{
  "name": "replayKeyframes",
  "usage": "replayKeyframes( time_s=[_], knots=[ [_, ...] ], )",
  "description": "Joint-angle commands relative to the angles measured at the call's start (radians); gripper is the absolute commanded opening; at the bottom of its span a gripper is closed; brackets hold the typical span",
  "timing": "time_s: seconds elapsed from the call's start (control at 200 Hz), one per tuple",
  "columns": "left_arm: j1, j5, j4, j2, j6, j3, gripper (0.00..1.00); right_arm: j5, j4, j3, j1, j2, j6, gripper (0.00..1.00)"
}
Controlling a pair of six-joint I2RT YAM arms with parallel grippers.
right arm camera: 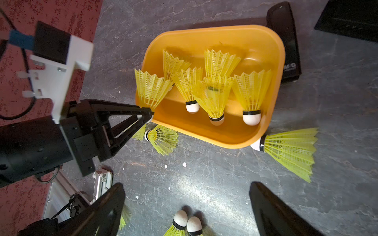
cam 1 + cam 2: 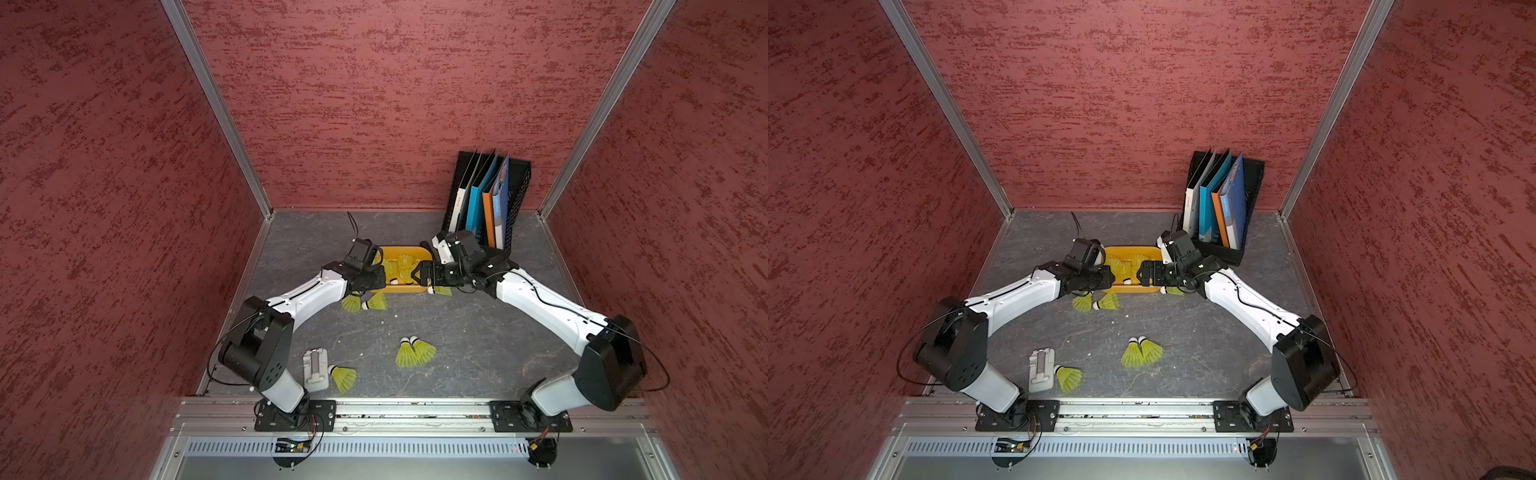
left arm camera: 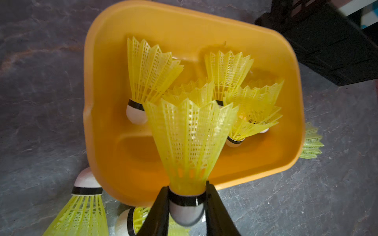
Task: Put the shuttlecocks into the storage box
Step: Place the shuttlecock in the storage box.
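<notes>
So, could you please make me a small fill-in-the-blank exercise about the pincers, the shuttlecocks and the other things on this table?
1. The ___ pincer is shut on one shuttlecock, above the rim of the storage box.
2. The right pincer is ___ and holds nothing.
3. Outside the storage box, ___ shuttlecocks lie on the table.
4. The folders stand in a mesh file rack of ___ colour.

Missing words: left; open; six; black.
</notes>
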Motion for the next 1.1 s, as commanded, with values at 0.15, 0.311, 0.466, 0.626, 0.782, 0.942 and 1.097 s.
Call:
replayKeyframes(
  time_s=[0.15,0.311,0.466,0.626,0.782,0.942,1.097],
  knots=[
    [0.017,-0.037,-0.022,0.038,-0.045,0.054,0.13,-0.025,-0.003,0.043,0.006,0.042,-0.011,0.98],
    [0.018,-0.035,-0.025,0.054,-0.045,0.066,0.13,-0.033,-0.023,0.085,0.006,0.081,-0.012,0.98],
    [0.024,-0.045,-0.053,0.079,-0.040,0.101,0.13,-0.044,-0.035,0.121,0.006,0.114,-0.012,0.98],
    [0.031,-0.050,-0.057,0.093,-0.043,0.117,0.13,-0.050,-0.032,0.129,0.007,0.122,-0.007,0.98],
    [0.032,-0.045,-0.038,0.096,-0.050,0.116,0.13,-0.052,-0.032,0.119,0.007,0.115,-0.008,0.99],
    [0.031,-0.049,-0.047,0.104,-0.059,0.120,0.16,-0.053,-0.029,0.105,0.007,0.105,-0.008,0.98],
    [0.031,-0.049,-0.059,0.110,-0.066,0.122,0.35,-0.053,-0.029,0.102,0.007,0.103,-0.008,0.98]
  ],
)
